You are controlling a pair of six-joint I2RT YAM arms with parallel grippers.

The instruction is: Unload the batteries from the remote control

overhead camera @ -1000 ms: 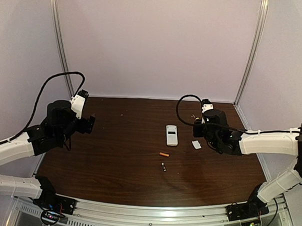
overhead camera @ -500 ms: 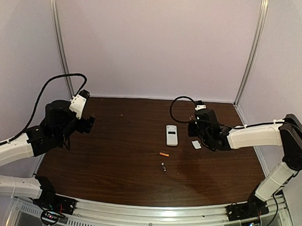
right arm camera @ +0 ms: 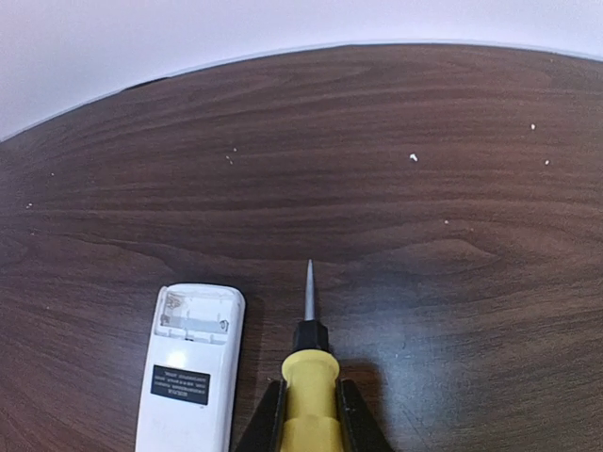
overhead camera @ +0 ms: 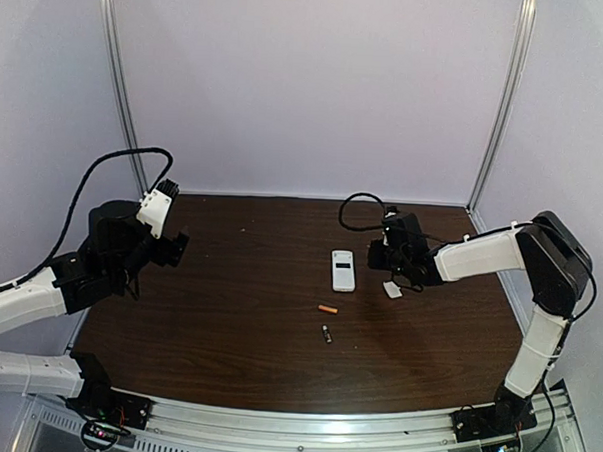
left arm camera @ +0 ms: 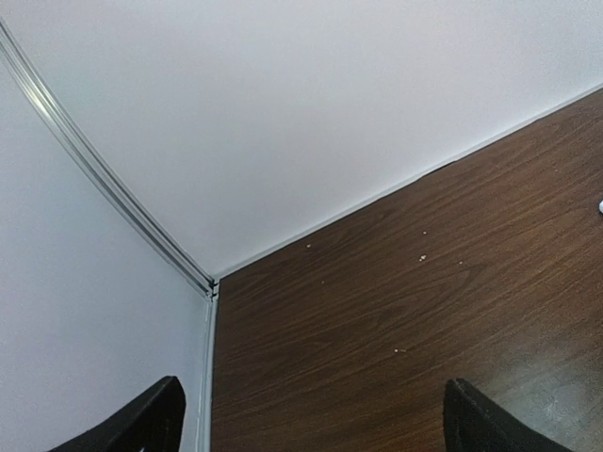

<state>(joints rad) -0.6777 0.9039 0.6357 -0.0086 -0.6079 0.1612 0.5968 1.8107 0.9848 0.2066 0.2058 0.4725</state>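
Note:
The white remote control (overhead camera: 343,270) lies back side up at mid-table, its open battery bay (right arm camera: 193,313) showing no cells. Nearer the front lie the two batteries, an orange one (overhead camera: 327,309) and a dark one (overhead camera: 327,333), loose on the wood. Just right of the remote, my right gripper (overhead camera: 378,256) is shut on a yellow-handled screwdriver (right arm camera: 309,391) whose metal tip (right arm camera: 308,287) points past the remote's (right arm camera: 191,367) top corner without touching it. My left gripper (overhead camera: 176,249) hangs far off at the left, open and empty, its fingertips (left arm camera: 141,424) spread over bare wood.
A small white cover piece (overhead camera: 392,288) lies on the table under the right arm. The dark wooden table (overhead camera: 227,323) ends at white walls and a metal corner post (left arm camera: 141,221). A black cable (overhead camera: 360,214) loops behind the right wrist.
The right arm has swung in, carrying its gripper and the screwdriver a little left and back, closer to the remote. The left arm, the remote and both batteries stayed put.

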